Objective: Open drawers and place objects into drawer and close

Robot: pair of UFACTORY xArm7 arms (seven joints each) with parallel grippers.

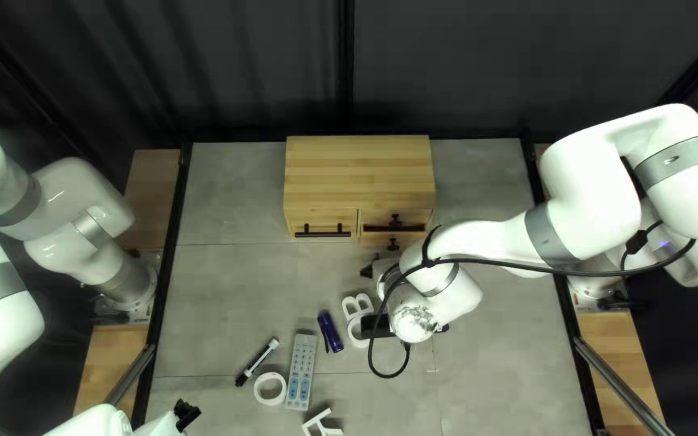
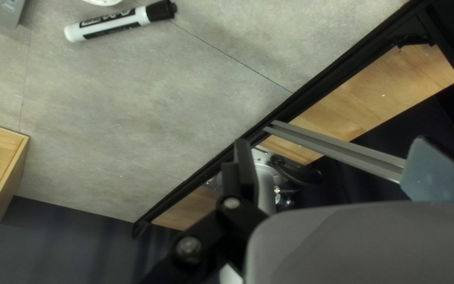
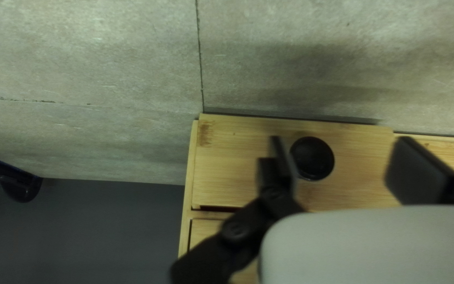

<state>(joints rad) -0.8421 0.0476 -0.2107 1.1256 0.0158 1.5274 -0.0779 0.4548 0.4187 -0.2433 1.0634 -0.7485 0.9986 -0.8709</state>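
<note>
- So your right gripper (image 1: 372, 266) is in front of the wooden chest (image 1: 358, 171), down at its right-hand side, and its two fingers are spread well apart.
- In the right wrist view you've got a round black knob (image 3: 317, 158) on a small drawer front (image 3: 232, 158), sitting between those fingers as you look past them. It's way nearer one finger than the other, and I can't tell if that one touches.
- Next to that front you can see part of another drawer front (image 3: 205, 230), with a dark gap between the two.
- The chest's other side has a drawer (image 1: 323, 220) with a long black bar handle (image 1: 322, 234).
- The stuff for the drawers is on the gray table (image 1: 228, 291), in front of the chest. Nearest your right arm (image 1: 478, 236) are a white letter B (image 1: 363, 299) and, touching or just beside it, a white curved piece (image 1: 355, 334) partly hidden by the arm.
- Then you've got a dark blue thing (image 1: 330, 330), a gray remote (image 1: 301, 371), a white ring (image 1: 259, 389) beside it, and a white marker (image 1: 265, 353) with a black cap, lying at a slant.
- Another white letter (image 1: 317, 420) gets cut off by the near edge of the top left view.
- Your left gripper (image 1: 186, 413) is over by the near left corner, fingers wide apart too. Its wrist view catches the marker well ahead of it.
</note>
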